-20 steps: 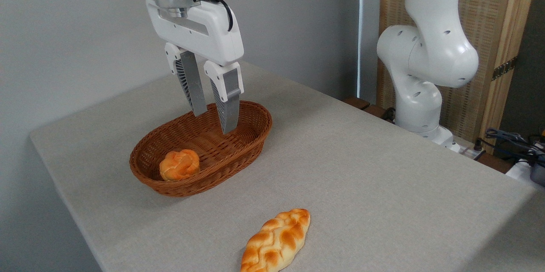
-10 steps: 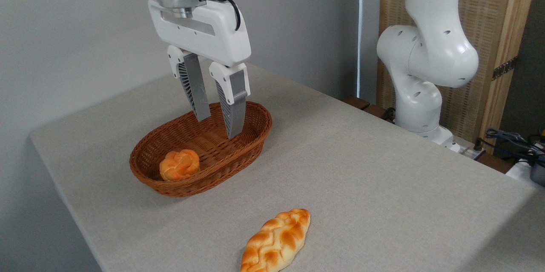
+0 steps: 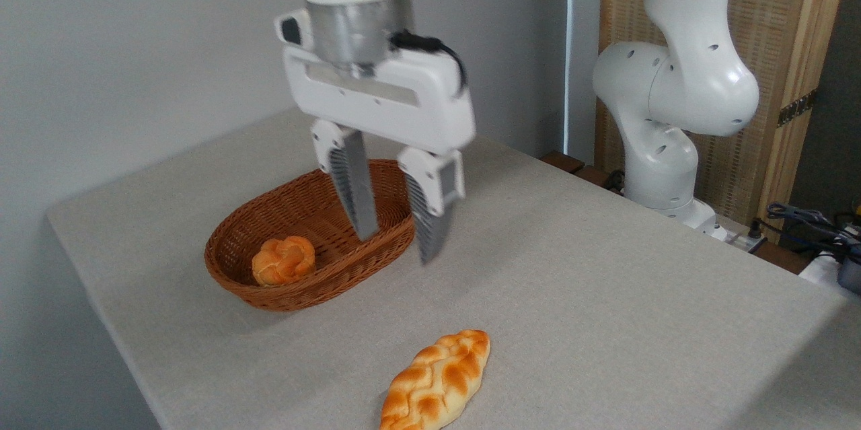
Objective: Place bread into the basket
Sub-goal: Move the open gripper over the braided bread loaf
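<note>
Tool (image 3: 398, 247) open, empty, above basket (image 3: 269, 289) rim; bread (image 3: 437, 381) apart.

**Wicker, cloth, glazed crust and glossy plastic**

The basket (image 3: 296, 285) is woven wicker, reddish-brown and ribbed. The table (image 3: 572, 268) has a matt, finely textured grey cloth-like cover. The braided bread (image 3: 437, 381), at 5 o'clock from the basket, looks smooth and slightly shiny, as does the knotted bun (image 3: 284, 260). The gripper (image 3: 397, 248) has a glossy white plastic body, a brushed-metal collar and grey ridged fingers (image 3: 353, 191). A wooden-framed woven screen (image 3: 773, 46) stands behind.
</note>
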Controlling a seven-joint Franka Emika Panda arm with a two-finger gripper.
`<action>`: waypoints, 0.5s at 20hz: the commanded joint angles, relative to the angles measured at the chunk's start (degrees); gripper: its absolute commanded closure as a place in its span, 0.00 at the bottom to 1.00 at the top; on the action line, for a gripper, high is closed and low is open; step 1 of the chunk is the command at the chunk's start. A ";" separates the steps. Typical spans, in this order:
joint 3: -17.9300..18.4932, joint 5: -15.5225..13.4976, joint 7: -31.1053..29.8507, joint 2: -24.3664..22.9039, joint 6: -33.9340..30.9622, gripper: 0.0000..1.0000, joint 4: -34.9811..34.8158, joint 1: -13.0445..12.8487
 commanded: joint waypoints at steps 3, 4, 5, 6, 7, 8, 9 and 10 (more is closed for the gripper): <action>0.02 0.45 0.09 -2.69 13.73 0.00 -11.59 3.20; 0.02 0.45 0.09 -2.61 17.78 0.00 -14.31 3.20; -0.07 0.36 0.09 -2.35 20.69 0.00 -16.17 3.20; -0.07 0.27 0.09 -2.08 22.20 0.00 -17.32 3.20; -0.07 0.27 0.09 -1.91 22.56 0.00 -17.68 3.20; -0.07 0.27 0.09 -1.82 22.65 0.00 -17.68 3.20; -0.07 0.45 0.18 -1.73 22.65 0.00 -17.77 3.20; -0.07 0.45 0.09 -1.38 22.65 0.00 -17.86 3.20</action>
